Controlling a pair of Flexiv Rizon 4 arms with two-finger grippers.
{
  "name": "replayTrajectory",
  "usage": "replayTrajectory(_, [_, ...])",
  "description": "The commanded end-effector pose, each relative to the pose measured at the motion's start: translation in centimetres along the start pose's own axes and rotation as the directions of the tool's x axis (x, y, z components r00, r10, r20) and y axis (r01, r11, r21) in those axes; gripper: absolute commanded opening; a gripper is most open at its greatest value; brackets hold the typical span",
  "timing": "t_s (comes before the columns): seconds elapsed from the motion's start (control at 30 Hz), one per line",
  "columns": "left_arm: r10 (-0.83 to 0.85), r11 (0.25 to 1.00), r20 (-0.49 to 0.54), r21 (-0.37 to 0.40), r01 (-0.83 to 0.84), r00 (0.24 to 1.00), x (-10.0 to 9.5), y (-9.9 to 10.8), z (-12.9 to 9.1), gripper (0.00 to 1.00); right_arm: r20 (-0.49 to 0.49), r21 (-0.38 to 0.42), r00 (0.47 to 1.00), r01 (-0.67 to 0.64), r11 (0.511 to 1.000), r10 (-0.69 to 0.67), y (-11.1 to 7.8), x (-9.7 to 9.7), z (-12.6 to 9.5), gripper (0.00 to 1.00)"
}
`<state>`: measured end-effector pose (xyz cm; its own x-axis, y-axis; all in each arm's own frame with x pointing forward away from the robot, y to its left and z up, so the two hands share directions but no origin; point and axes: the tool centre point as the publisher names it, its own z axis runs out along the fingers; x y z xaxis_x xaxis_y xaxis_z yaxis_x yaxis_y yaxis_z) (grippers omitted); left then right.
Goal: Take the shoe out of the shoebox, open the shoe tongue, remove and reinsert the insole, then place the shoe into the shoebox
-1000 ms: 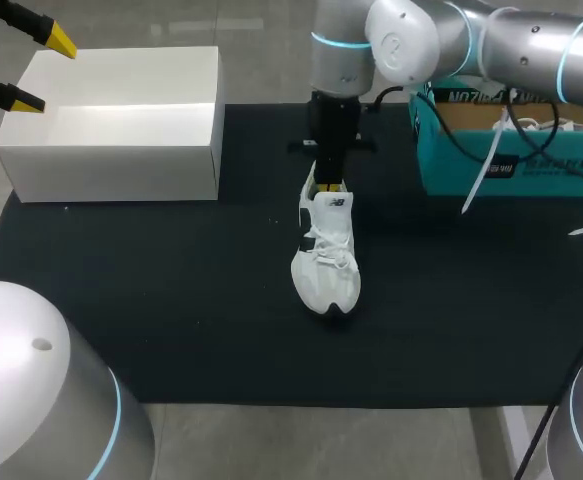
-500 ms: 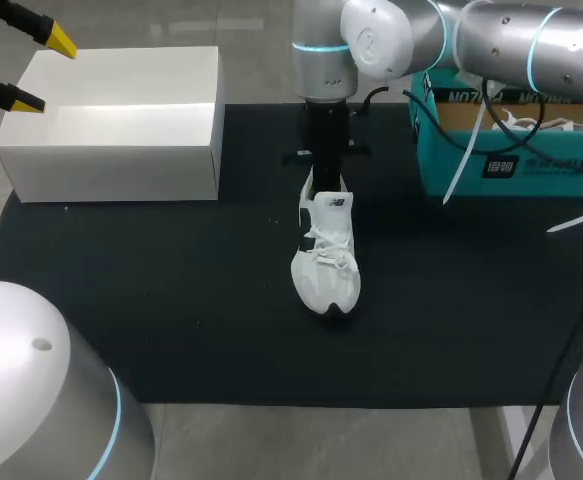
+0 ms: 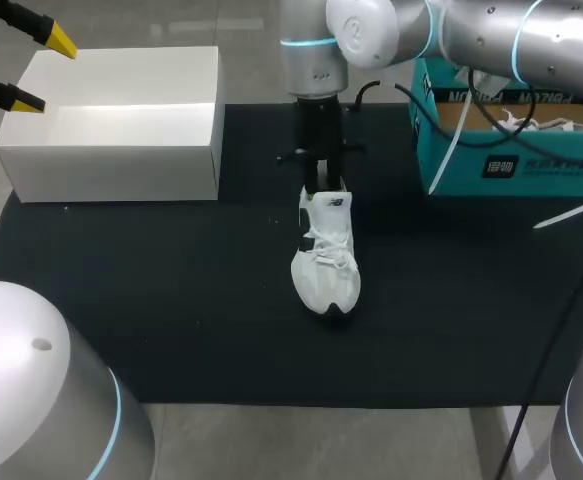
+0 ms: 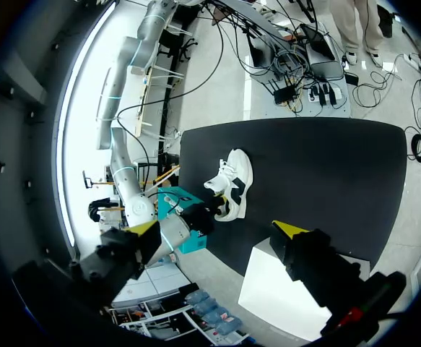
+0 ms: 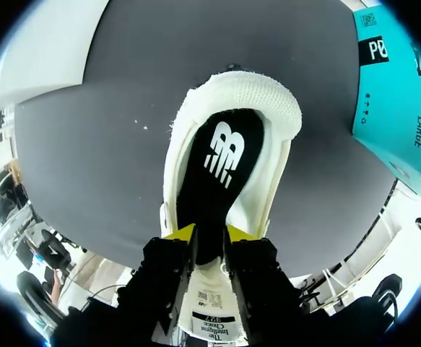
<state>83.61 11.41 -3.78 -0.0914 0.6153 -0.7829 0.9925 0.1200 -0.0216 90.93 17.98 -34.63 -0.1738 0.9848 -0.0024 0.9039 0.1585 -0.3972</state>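
While the black mat (image 3: 171, 320) spreads under everything, the open white box (image 3: 111, 160) sits at its far left corner and the teal shoebox (image 3: 511, 165) at its far right. Between them we see the white shoe (image 3: 326, 255) standing on its sole on the mat, outside both boxes. Our right gripper (image 5: 209, 235) is closed narrow on the black insole (image 5: 214, 173) at the shoe's heel. Our left gripper (image 3: 39, 70) hangs spread wide over the white box.

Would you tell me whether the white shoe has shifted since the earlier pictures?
No; the shoe lies equally far from the white box as before.
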Motion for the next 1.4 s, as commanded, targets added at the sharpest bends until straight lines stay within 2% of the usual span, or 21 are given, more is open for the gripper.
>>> replayTrajectory(0.03, [0.0, 1.0, -0.004, 0.004, 0.0, 1.0, -0.1, 0.2, 0.0, 1.0, -0.003, -0.006, 1.0, -0.007, 1.0, 0.007, -0.3, 0.0, 0.0, 0.89])
replayTrajectory(0.07, [0.0, 1.0, -0.004, 0.004, 0.0, 1.0, -0.1, 0.2, 0.0, 1.0, -0.006, -0.009, 1.0, -0.012, 1.0, 0.012, -0.4, -0.1, 0.0, 1.0])
replayTrajectory(0.53, [0.0, 1.0, -0.004, 0.004, 0.0, 1.0, -0.1, 0.2, 0.0, 1.0, -0.02, 0.003, 0.999, -0.027, 1.0, 0.027, -0.8, -0.4, 0.7, 1.0])
replayTrajectory(0.97, [0.0, 1.0, -0.004, 0.004, 0.0, 1.0, -0.1, 0.2, 0.0, 1.0, 0.001, -0.005, 0.999, -0.048, 0.999, 0.048, -2.7, -0.5, -0.4, 1.0])
replayTrajectory(1.27, [0.0, 1.0, -0.004, 0.004, 0.0, 1.0, -0.1, 0.2, 0.0, 1.0, -0.016, 0.0, 0.998, -0.063, 0.998, 0.063, -3.9, -0.1, 0.1, 1.0])
replayTrajectory(1.4, [0.0, 1.0, -0.004, 0.004, 0.0, 1.0, -0.1, 0.2, 0.0, 1.0, -0.021, 0.011, 0.997, -0.076, 0.997, 0.076, -5.1, 0.1, 0.2, 1.0])
